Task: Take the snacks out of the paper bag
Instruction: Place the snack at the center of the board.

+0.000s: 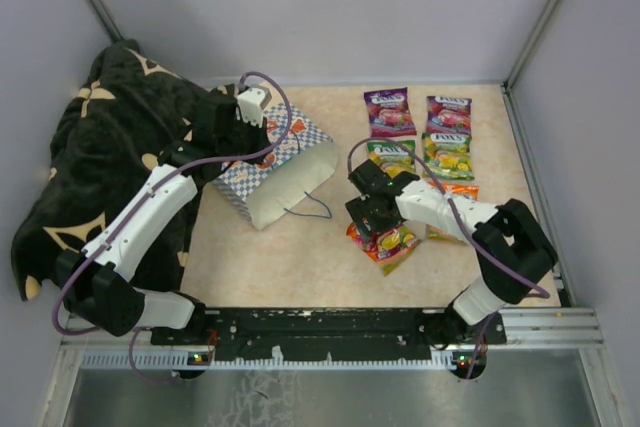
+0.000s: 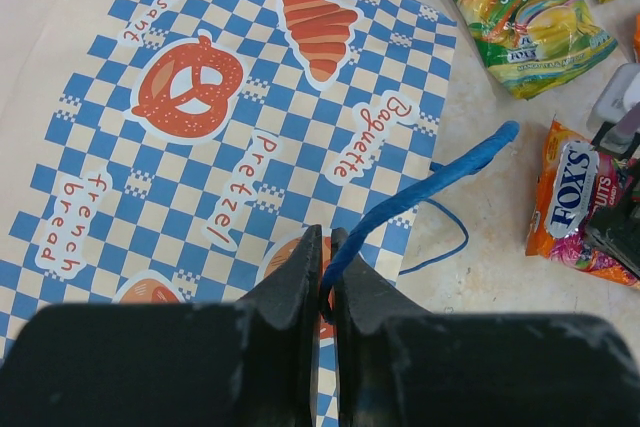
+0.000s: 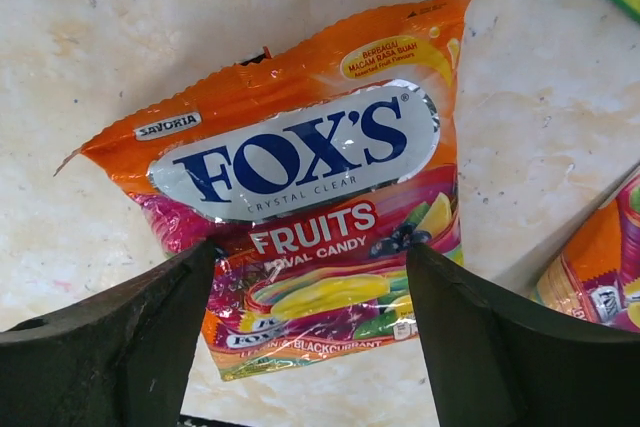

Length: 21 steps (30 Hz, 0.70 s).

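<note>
The paper bag [image 1: 275,159] lies on its side, blue-checkered, its cream mouth facing the front right. My left gripper [image 1: 256,145] is shut on one blue cord handle [image 2: 420,187], pinched between the fingertips just above the bag's side [image 2: 200,147]. Snacks lie on the table: two purple packets [image 1: 388,110], two green-yellow ones [image 1: 449,154], and an orange one [image 1: 455,192] partly under my right arm. My right gripper [image 1: 378,222] is open, its jaws standing either side of another orange-red packet [image 3: 300,157] lying flat on the table. I cannot see inside the bag.
A black patterned blanket [image 1: 100,157] covers the left side, under my left arm. The bag's second cord handle [image 1: 315,209] lies loose on the table. Grey walls and metal posts close in the back and both sides.
</note>
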Tool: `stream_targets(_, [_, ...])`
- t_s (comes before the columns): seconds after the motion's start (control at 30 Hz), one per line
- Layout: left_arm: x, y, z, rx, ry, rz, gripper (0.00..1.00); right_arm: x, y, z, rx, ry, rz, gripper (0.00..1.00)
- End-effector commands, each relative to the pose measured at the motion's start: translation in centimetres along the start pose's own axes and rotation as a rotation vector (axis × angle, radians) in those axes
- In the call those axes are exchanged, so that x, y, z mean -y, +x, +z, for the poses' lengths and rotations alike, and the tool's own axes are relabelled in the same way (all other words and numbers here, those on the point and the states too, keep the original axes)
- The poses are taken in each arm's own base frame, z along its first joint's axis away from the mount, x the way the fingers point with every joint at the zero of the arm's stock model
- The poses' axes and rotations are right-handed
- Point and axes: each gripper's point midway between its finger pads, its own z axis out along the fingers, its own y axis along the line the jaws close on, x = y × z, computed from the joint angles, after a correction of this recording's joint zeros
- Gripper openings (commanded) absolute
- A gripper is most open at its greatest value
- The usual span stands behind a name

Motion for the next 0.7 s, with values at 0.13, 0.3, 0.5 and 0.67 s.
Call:
stream_targets(0.13, [-0.3, -2.1, -1.3, 0.054, -0.018, 0.021, 0.12, 3.3, 0.8, 2.5, -0.031, 0.119, 0.165, 0.76])
stream_targets(0.3, [-0.3, -2.0, -1.2, 0.050, -0.017, 0.022, 0.12, 6.1, 1.7, 3.2, -0.040, 0.193, 0.384, 0.76])
stream_targets(0.5, [-0.4, -2.1, -1.3, 0.050, -0.023, 0.022, 0.12, 7.5, 1.6, 3.2, 0.002, 0.254, 0.604, 0.82])
stream_targets(0.67, [-0.5, -2.3, -1.3, 0.053, -0.027, 0.022, 0.12, 7.9, 1.3, 2.6, 0.049, 0.299, 0.765, 0.83])
